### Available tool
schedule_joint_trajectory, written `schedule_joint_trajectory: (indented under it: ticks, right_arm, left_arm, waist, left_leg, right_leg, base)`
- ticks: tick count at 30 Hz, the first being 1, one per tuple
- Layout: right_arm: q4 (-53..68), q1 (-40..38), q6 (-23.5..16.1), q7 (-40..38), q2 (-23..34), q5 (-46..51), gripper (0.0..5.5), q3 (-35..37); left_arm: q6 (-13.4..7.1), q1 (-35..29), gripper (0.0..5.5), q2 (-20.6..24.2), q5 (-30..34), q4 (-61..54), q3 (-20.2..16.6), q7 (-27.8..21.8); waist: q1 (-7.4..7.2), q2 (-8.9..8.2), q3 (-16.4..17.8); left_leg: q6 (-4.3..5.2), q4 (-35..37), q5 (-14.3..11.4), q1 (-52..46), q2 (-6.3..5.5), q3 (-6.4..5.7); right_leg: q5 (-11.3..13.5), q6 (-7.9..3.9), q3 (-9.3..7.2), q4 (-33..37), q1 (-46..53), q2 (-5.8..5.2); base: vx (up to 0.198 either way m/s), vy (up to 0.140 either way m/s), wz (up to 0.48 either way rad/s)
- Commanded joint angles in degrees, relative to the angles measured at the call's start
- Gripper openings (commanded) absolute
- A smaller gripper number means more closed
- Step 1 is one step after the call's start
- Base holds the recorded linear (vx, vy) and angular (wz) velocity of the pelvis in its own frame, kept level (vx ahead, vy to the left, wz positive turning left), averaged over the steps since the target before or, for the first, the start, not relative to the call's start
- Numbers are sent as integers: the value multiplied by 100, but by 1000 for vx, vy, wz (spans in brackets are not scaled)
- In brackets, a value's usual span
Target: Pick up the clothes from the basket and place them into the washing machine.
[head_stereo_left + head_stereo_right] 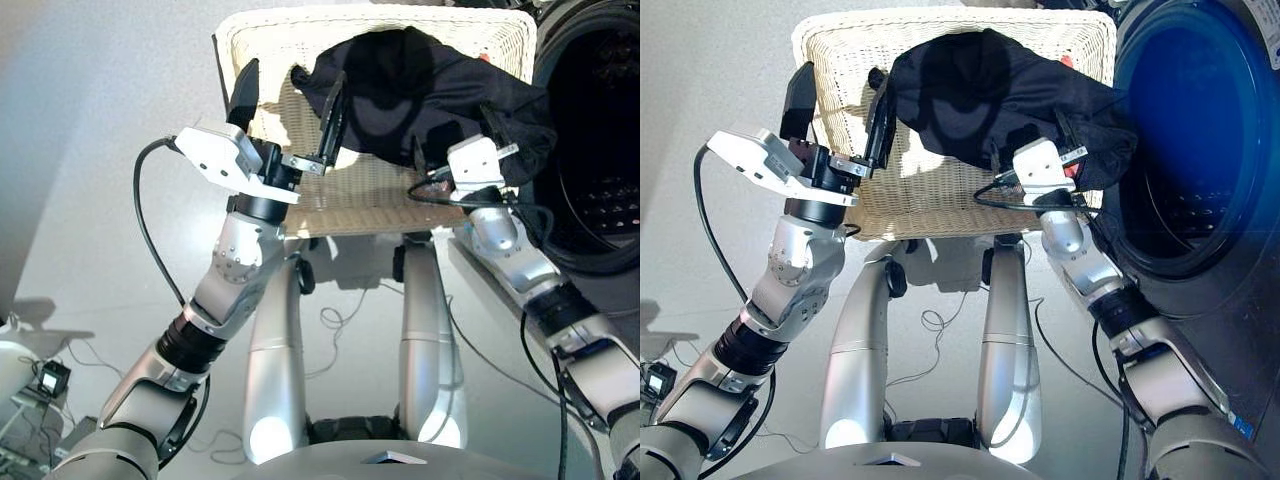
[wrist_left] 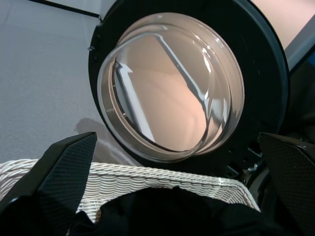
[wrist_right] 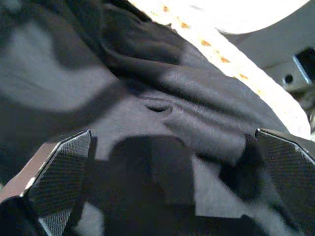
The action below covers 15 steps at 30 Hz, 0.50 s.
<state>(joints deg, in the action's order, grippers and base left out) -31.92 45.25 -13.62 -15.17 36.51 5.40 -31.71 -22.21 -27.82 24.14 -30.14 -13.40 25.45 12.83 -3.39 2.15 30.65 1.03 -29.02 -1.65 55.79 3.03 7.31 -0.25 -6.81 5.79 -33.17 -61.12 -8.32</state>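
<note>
washer (image 1: 1200, 150): dark, at the right of the scene, drum hole open and facing the basket's right end
door (image 2: 172, 88): round glass porthole in a black rim, swung open beyond the basket's far rim
basket (image 1: 300, 40): cream wicker tray straight ahead of the robot, between the two arms, its right end just beside the washer
clothes (image 1: 420, 90): a dark heap, black or navy, lying in the basket's far right part and spilling over the right rim toward the drum hole; bits of red show too
left arm: bent at the elbow and raised, wrist turned inward over the basket's left part
left tool (image 1: 290, 100): fingers wide apart, empty, hanging just left of the heap's edge, one finger near the basket's left rim, the other beside the cloth
right arm: reaching forward along the washer's front, forearm low, wrist at the basket's right near corner
right tool (image 3: 172, 187): fingers spread wide, dark cloth lying between and under them, not gripped; it sits at the heap's near right edge
</note>
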Motion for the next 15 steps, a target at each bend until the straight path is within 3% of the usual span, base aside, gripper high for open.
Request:
schedule_joint_trajectory:
  ticks: [1, 9, 15]
  right_arm:
    - [-389, 545, 179, -86, -87, -493, 550, -86]
    - [-2668, 1472, 489, -53, -577, -743, 550, -221]
    - [-3809, 1795, 622, 10, -574, -525, 550, -60]
  left_arm:
    - [-170, 57, 550, -24, 296, -662, -221, -170]
    - [-40, -146, 550, -218, 263, -551, -197, -228]
    - [33, -223, 550, -205, 265, -535, -213, -282]
  waist:
    - [236, -47, -85]
    - [324, 39, -85]
    - [381, 119, -85]
  left_leg:
    - [162, -54, -276, -119, -40, -7]
    - [190, -34, -241, 15, -72, -56]
    - [210, 11, -202, 104, -89, -72]
  right_leg:
    - [111, 88, -409, 394, 292, 168]
    - [115, 98, -486, 409, 194, 145]
    - [112, 98, -539, 408, 109, 132]
  base:
    - [0, 0, 0]
    - [0, 0, 0]
    - [0, 0, 0]
